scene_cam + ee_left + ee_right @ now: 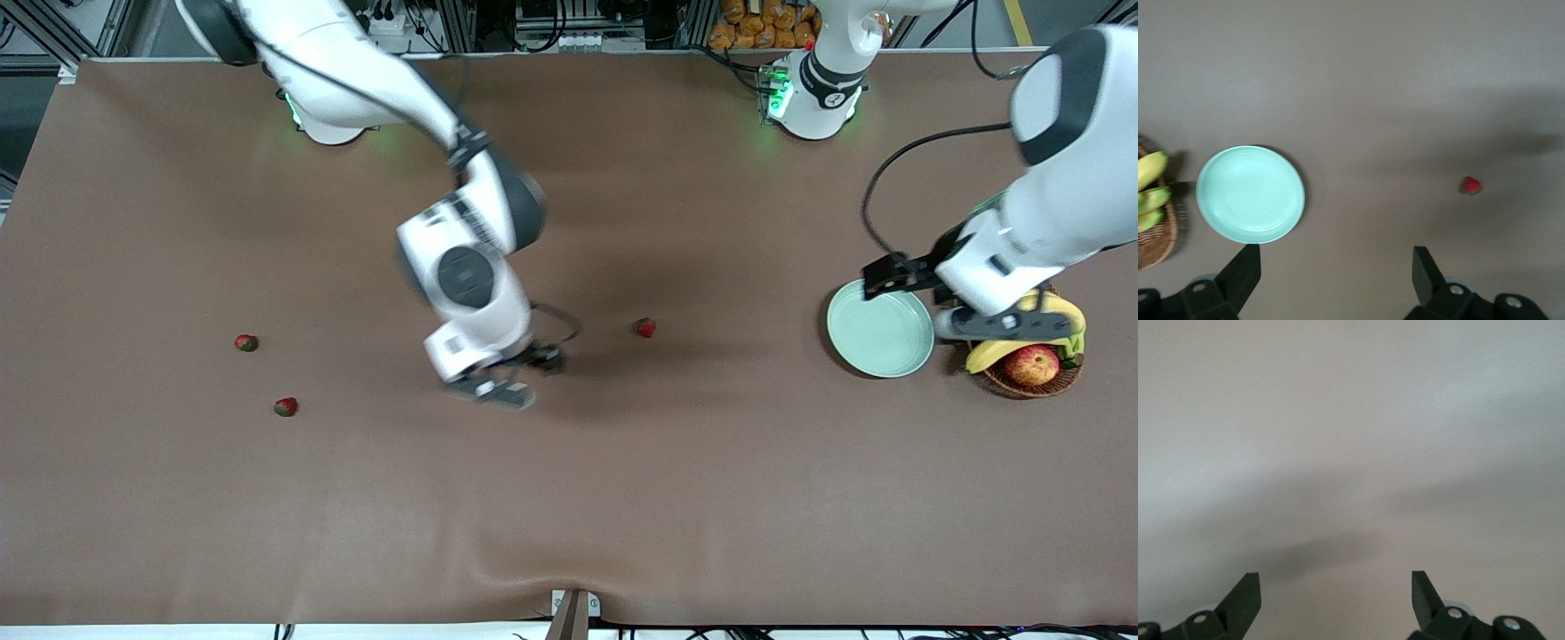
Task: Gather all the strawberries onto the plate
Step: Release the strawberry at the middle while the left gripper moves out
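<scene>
Here we saw the right gripper (498,388) over bare table near the middle, its jaws spread wide with nothing between them; its wrist view showed only brown cloth and shadow between the fingers (1245,597). One strawberry (645,328) lay on the table toward the left arm's end from that gripper, apart from it. Two more strawberries (246,342) (285,407) lay well apart toward the right arm's end. The plate (880,329) sat just beside the basket (1031,378) and held no berry. The left gripper (996,324) was moving high above the table by the plate, partly hiding the bananas (1049,313) and basket; its jaws stood wide and empty. In its wrist view the basket was cut off at the edge
</scene>
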